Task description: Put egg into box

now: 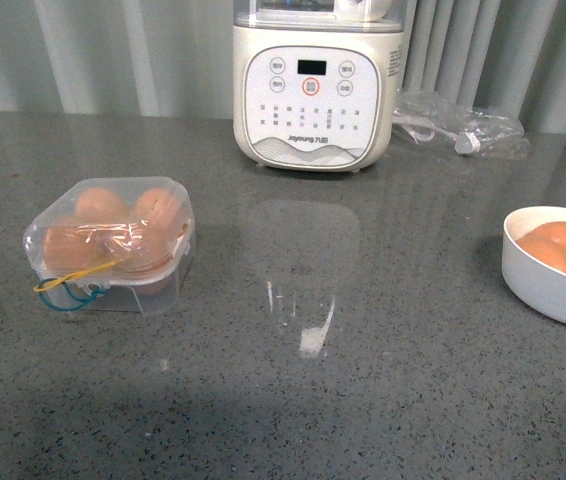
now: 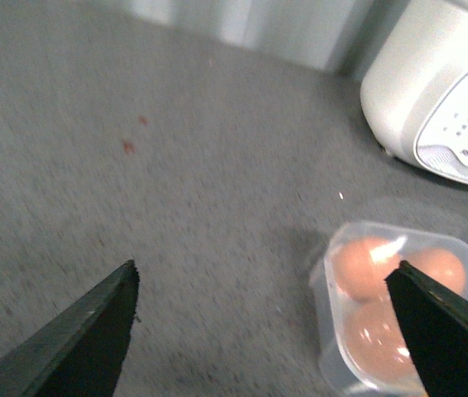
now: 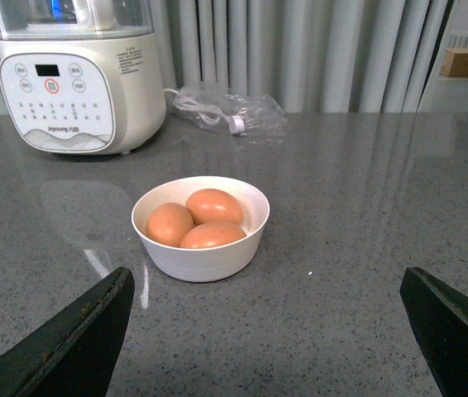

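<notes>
The clear plastic box (image 1: 113,240) stands at the left of the grey table with its lid down over several brown eggs (image 1: 101,205), and yellow and blue loops hang at its front. More brown eggs (image 1: 563,240) lie in a white bowl (image 1: 543,285) at the right. My left gripper (image 2: 267,331) is open over bare table, with the box (image 2: 327,273) and its eggs (image 2: 366,265) just beside one finger. My right gripper (image 3: 267,331) is open and empty, a short way back from the bowl (image 3: 205,260) holding three eggs (image 3: 213,205). Neither arm shows in the front view.
A cream appliance with buttons (image 1: 313,90) stands at the back centre; it also shows in both wrist views (image 3: 69,83) (image 2: 441,83). A clear bag with a cable (image 1: 458,125) lies to its right. Grey curtains close off the back.
</notes>
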Robot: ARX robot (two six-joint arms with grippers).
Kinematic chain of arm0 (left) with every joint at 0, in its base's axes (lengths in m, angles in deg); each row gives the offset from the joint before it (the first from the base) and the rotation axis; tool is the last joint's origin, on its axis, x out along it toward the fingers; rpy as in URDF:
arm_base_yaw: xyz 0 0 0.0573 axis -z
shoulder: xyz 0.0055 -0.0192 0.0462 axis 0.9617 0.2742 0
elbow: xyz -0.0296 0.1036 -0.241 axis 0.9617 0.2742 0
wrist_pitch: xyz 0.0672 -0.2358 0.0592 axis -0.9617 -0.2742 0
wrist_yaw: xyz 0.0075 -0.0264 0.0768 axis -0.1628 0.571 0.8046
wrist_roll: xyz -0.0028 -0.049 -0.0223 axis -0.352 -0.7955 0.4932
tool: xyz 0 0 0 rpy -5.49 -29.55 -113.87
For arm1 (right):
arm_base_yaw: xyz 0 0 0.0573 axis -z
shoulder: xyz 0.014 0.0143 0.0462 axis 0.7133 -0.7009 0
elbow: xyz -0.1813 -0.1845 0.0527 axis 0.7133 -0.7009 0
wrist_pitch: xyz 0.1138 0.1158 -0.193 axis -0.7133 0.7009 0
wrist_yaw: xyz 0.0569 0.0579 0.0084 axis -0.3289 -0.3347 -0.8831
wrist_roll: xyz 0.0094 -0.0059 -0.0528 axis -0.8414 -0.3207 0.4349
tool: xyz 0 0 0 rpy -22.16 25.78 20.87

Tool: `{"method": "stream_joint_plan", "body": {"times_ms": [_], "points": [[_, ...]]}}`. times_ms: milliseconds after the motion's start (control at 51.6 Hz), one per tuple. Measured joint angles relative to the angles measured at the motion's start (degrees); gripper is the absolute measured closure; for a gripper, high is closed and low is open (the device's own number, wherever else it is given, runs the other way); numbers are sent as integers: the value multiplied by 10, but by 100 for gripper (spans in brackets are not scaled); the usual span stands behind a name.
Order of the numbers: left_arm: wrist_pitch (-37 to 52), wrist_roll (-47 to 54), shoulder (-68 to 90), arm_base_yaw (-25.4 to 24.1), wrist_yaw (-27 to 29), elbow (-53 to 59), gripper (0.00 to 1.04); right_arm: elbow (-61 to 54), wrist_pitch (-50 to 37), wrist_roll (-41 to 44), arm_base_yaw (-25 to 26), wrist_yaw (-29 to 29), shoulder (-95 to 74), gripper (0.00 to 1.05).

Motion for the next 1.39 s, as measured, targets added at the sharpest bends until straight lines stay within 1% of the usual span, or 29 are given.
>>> {"method": "stream_joint_plan", "body": {"times_ms": [39, 58, 97, 136, 174, 194, 310, 387, 446, 484, 833, 891, 949, 1046, 1395], "points": [[54, 31, -2, 2, 7, 20, 22, 0, 0, 0, 0, 0, 0, 7], [81, 47, -9, 4, 9, 34, 28, 0, 0, 0, 0, 0, 0, 7], [97, 60, -23, 5, 12, 50, 35, 0, 0, 0, 0, 0, 0, 7], [102, 70, -37, 9, 20, 65, 42, 0, 0, 0, 0, 0, 0, 7], [102, 77, -51, 23, 44, 79, 49, 0, 0, 0, 0, 0, 0, 7], [102, 78, -54, 26, 47, 82, 51, 0, 0, 0, 0, 0, 0, 7], [99, 88, -87, 43, 48, 117, 70, 0, 0, 0, 0, 0, 0, 7], [94, 90, -106, 44, 48, 132, 81, 0, 0, 0, 0, 0, 0, 7], [88, 92, -128, 44, 49, 144, 92, 0, 0, 0, 0, 0, 0, 7], [81, 93, -144, 44, 50, 154, 101, 0, 0, 0, 0, 0, 0, 7], [-1, 95, -276, 44, 50, 207, 101, 0, 0, 0, 0, 0, 0, 7], [14, 95, -286, 44, 50, 222, 101, 0, 0, 0, 0, 0, 0, 7], [9, 95, -296, 44, 51, 223, 101, 0, 0, 0, 0, 0, 0, 7], [-32, 95, -338, 44, 50, 223, 101, 0, 0, 0, 0, 0, 0, 7], [-130, 95, -444, 44, 50, 223, 101, 0, 0, 0, 0, 0, 0, 7]]}}
